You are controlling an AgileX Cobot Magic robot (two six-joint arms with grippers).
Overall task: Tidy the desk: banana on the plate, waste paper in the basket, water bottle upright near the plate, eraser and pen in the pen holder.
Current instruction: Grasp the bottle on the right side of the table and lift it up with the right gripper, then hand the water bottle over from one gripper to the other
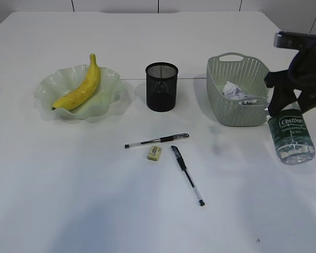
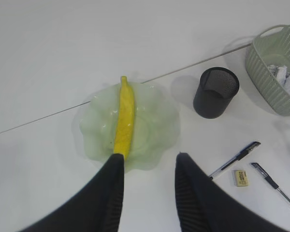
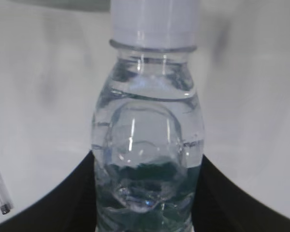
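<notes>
The banana (image 1: 79, 87) (image 2: 124, 121) lies in the plate (image 1: 47, 84) (image 2: 154, 121) at the left. Waste paper (image 1: 237, 92) (image 2: 285, 79) sits in the basket (image 1: 237, 105) (image 2: 273, 67). My right gripper (image 1: 282, 97) (image 3: 147, 157) is shut on the water bottle (image 1: 292, 137) (image 3: 147, 145) just right of the basket, with the bottle's base toward the front. The cap is hidden in the exterior view. Two pens (image 1: 158, 140) (image 1: 187, 174) and the eraser (image 1: 154, 153) (image 2: 240, 177) lie in front of the pen holder (image 1: 161, 87) (image 2: 215, 92). My left gripper (image 2: 150, 162) hangs open and empty high above the desk.
The desk (image 1: 68, 200) stretches white and flat toward the front. A seam line runs across it behind the plate and the pen holder. The basket stands close against the held bottle.
</notes>
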